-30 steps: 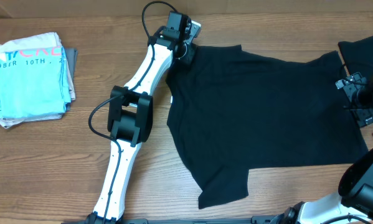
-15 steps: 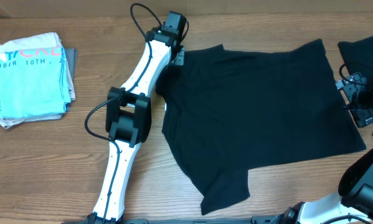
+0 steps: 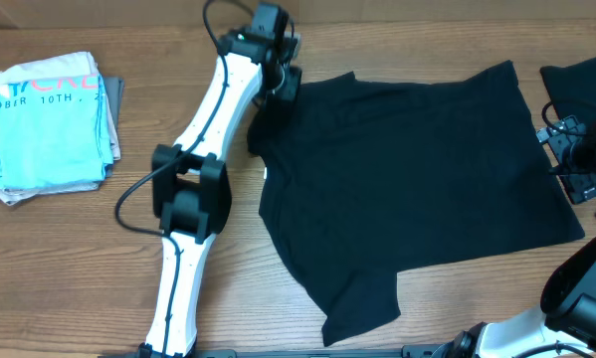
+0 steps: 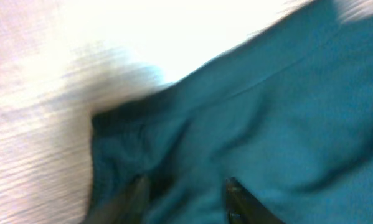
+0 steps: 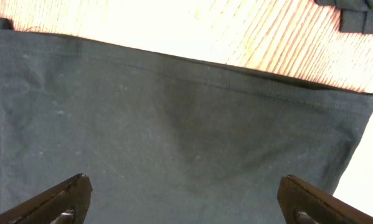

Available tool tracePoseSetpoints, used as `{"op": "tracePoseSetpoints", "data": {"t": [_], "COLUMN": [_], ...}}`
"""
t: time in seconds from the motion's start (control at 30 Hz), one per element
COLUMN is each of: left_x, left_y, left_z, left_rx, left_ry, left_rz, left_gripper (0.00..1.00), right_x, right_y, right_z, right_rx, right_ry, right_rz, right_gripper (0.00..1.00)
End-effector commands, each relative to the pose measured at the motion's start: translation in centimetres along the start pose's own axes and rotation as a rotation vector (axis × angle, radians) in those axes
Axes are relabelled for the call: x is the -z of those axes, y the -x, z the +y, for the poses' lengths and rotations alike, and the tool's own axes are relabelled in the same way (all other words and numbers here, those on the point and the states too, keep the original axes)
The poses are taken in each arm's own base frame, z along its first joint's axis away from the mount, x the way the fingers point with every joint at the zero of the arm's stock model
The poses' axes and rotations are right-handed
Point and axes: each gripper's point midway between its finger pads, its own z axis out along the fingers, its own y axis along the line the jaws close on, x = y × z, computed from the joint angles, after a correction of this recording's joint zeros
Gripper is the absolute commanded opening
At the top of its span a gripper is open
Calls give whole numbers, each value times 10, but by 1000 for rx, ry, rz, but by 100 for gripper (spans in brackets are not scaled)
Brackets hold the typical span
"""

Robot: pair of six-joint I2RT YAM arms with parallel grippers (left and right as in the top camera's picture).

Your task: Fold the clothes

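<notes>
Cloth first: the black T-shirt (image 3: 407, 189) lies spread on the wooden table (image 3: 69, 259), right of centre. One sleeve points toward the robot's side, and the other is bunched at the far left corner under the left gripper (image 4: 186, 196), whose fingers stand partly apart in the air above that rumple. If it comes down, a finger may snag the limp knit and drag the corner askew. The right gripper (image 5: 186, 190) gapes wide over the stitched hem. Soft matte jersey, faint creases, grained boards; a folded light-blue shirt (image 3: 49, 119) sits well off left.
</notes>
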Motion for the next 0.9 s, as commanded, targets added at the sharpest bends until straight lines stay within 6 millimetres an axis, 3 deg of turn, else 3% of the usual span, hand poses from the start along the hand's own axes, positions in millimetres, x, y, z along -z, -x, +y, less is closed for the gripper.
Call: {"op": "tracePoseSetpoints", "data": {"t": [0.0, 0.13, 0.43, 0.63, 0.87], "left_x": [42, 19, -36, -56, -64], "left_y": [26, 24, 8, -6, -7], "left_z": [-15, 0, 45, 47, 34], "left_rx": [-127, -146, -118, -105, -104], "left_ry": [-46, -33, -74, -229, -323], "left_rz": [-109, -96, -49, -29, -41], "left_gripper": [56, 62, 61, 63, 62], "right_x": [3, 3, 3, 3, 3], "right_y": [3, 3, 3, 4, 3], "right_z": [3, 3, 3, 3, 3], "right_rx": [5, 5, 5, 4, 5], "right_ry": [10, 10, 10, 10, 10], "right_rz": [-14, -14, -14, -14, -14], "right_gripper": [100, 100, 100, 100, 100]}}
